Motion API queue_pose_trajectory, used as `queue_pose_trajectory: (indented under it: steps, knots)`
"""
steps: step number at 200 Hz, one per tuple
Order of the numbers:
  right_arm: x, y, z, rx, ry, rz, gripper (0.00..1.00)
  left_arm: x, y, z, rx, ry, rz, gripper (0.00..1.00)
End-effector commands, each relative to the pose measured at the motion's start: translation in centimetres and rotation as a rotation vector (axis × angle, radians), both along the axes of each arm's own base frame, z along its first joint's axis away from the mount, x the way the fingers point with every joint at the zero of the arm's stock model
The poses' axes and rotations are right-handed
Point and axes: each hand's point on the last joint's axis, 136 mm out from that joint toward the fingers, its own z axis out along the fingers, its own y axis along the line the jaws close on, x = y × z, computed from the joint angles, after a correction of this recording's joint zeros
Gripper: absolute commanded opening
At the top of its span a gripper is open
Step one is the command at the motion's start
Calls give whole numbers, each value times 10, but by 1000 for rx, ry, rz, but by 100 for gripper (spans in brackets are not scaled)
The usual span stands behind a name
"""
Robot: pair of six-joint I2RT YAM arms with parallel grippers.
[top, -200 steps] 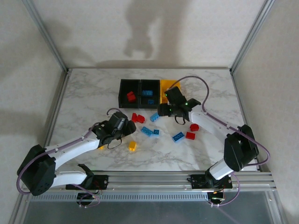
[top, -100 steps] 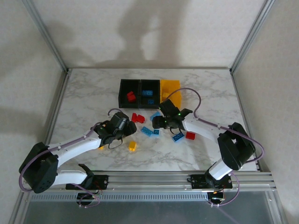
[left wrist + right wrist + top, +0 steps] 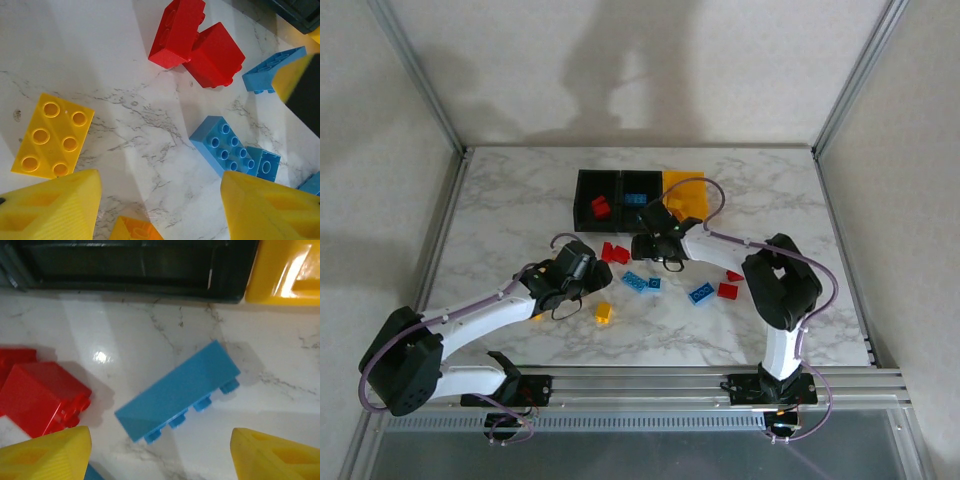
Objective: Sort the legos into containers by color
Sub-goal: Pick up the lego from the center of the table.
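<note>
The containers (image 3: pixel 582 190) stand in a row at the back: a black bin holding a red lego (image 3: pixel 600 208), a black bin holding blue legos (image 3: pixel 635 200), and a yellow bin (image 3: pixel 688 190). My right gripper (image 3: pixel 656 246) hovers open just in front of them. In the right wrist view its yellow fingers (image 3: pixel 45 455) flank a blue lego (image 3: pixel 180 390) lying on its side. My left gripper (image 3: pixel 576 272) is open over bare marble, with a yellow lego (image 3: pixel 52 136) to its left and a blue lego (image 3: pixel 222 145) to its right.
Loose on the marble are two red legos (image 3: pixel 614 252), blue ones (image 3: pixel 640 283) (image 3: pixel 700 293), red ones (image 3: pixel 727 290) and a yellow one (image 3: pixel 604 313). An orange-yellow piece (image 3: pixel 135 231) shows at the bottom edge of the left wrist view. Metal frame rails border the table.
My right arm has swung left and nearer, from over the yellow bin to above the blue lego in front of the bins. The left arm has stayed put.
</note>
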Motion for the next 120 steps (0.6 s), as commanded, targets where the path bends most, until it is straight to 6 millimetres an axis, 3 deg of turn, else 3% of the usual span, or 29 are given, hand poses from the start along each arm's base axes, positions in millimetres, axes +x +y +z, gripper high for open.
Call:
queue_pose_trajectory:
  steps: [1, 57, 77, 120]
  knots:
    - [13, -6, -6, -34, 1, -93, 72, -2, 2, -1, 10, -6, 6, 63]
    - [16, -19, -17, -68, 2, -145, 59, -2, 2, -2, 9, -6, 6, 63]
    - [11, -28, -18, -77, 5, -156, 49, -2, 1, -2, 9, -7, 4, 63]
    - [-5, -45, -13, -91, 3, -164, 19, 1, -2, -2, 10, -5, -4, 63]
